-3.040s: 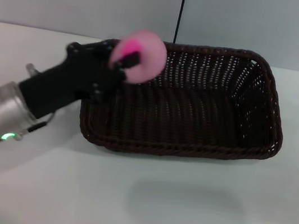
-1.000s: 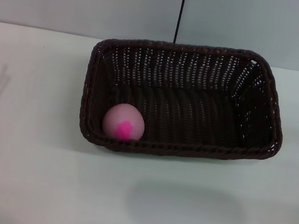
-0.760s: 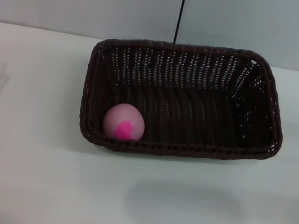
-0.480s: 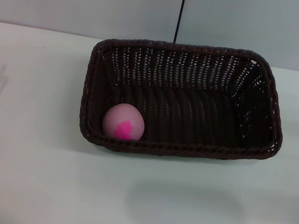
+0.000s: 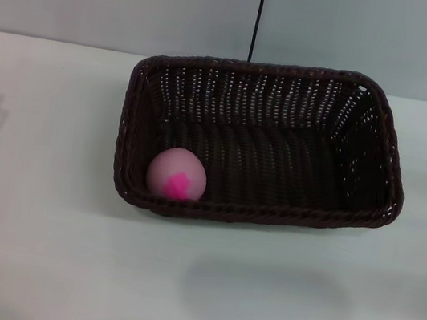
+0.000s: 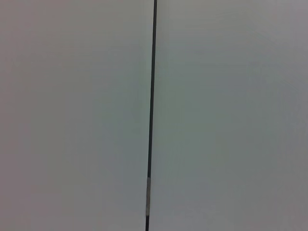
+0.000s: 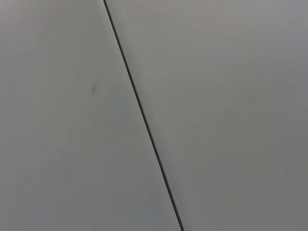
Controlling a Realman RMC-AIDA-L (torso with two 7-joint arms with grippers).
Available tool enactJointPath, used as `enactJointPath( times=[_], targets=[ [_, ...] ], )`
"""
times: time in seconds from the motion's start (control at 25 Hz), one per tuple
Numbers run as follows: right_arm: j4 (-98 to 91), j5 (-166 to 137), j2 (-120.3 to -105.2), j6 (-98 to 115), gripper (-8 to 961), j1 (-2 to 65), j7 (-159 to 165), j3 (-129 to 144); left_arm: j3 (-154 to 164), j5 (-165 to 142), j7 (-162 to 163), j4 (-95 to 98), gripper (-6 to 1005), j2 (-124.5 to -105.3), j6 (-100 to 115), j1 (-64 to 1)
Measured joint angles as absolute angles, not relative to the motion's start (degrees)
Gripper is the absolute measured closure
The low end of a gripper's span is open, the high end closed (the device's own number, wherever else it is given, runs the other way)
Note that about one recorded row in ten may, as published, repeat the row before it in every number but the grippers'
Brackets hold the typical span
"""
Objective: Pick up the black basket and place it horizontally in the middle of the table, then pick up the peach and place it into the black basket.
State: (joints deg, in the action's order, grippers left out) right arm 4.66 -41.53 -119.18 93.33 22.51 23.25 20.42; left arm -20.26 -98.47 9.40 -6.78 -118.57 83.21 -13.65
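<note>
Head view: peach (image 5: 177, 173) lies inside black basket (image 5: 381, 130), front-left corner.

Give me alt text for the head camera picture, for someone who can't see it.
A pale pink peach lies inside the black basket, in its near left corner. The basket sits lengthwise across the white table, below a grey wall. No robot hand is in view.

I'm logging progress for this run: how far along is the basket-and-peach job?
It looks finished. The black basket lies lengthwise across the middle of the table, and the peach rests inside it, in the near-left corner. Nothing is in hand: neither gripper appears in any view. Nothing visible remains to do.
</note>
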Motion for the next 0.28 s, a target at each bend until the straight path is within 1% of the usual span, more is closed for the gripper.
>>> enactJointPath(
  times=[0.28],
  targets=[
    [4.6,-41.6,-119.18,93.3,195,22.3,23.0,21.0,-20.3,-98.3,9.4,-7.4,155,-118.68,82.6,-14.0]
  ],
)
